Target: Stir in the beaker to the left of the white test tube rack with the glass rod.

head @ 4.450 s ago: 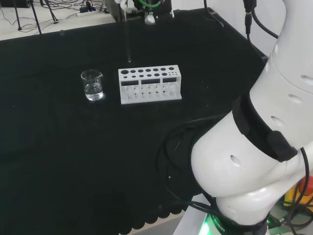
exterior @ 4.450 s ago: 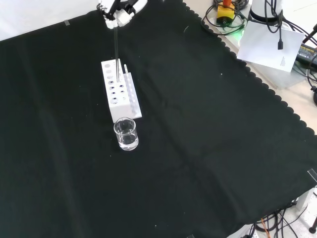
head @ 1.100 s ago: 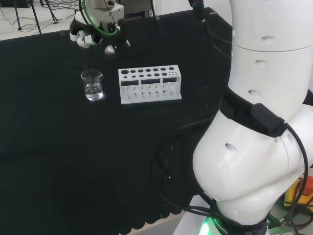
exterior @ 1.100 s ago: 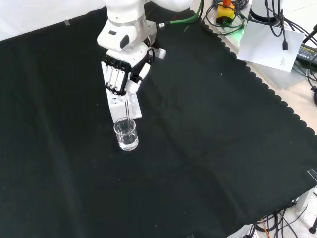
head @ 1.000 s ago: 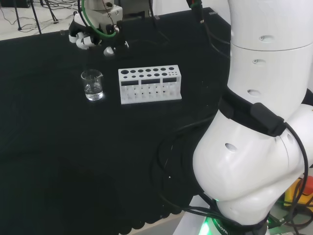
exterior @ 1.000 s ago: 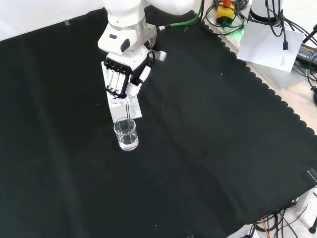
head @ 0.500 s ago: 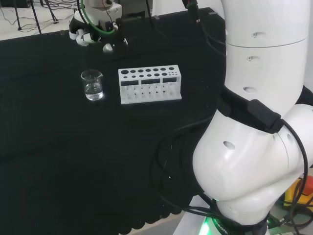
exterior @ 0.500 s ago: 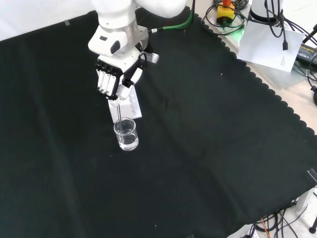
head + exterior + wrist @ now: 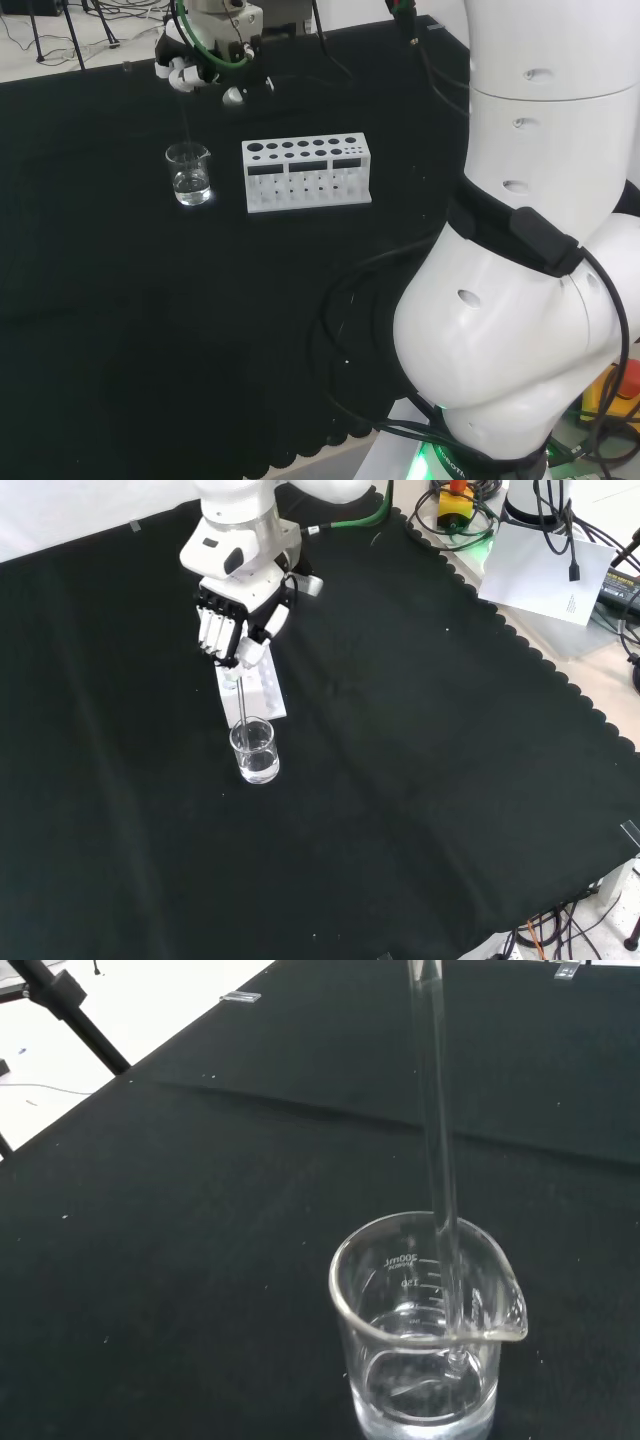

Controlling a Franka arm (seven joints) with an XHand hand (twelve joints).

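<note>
A clear glass beaker (image 9: 189, 174) (image 9: 254, 750) (image 9: 425, 1335) with a little clear liquid stands on the black cloth just left of the white test tube rack (image 9: 306, 172) (image 9: 262, 692) in the head view. The hand (image 9: 205, 62) (image 9: 237, 625) hovers above the beaker and rack end, fingers curled round the top of a thin glass rod (image 9: 243, 702) (image 9: 438, 1160). The rod hangs nearly upright. In the wrist view its lower end is inside the beaker, down in the liquid near the wall by the spout.
The arm's big white links (image 9: 520, 250) stand at the right of the head view. Cables, a paper sheet (image 9: 555, 575) and a yellow and red device (image 9: 455, 505) lie beyond the cloth's scalloped edge at the front view's upper right. Black cloth (image 9: 420, 780) stretches around the beaker.
Since 4.5 s ago the hand has carried the rod from over the rack to over the beaker. In the last half second the hand shifted slightly, with the rod staying in the beaker.
</note>
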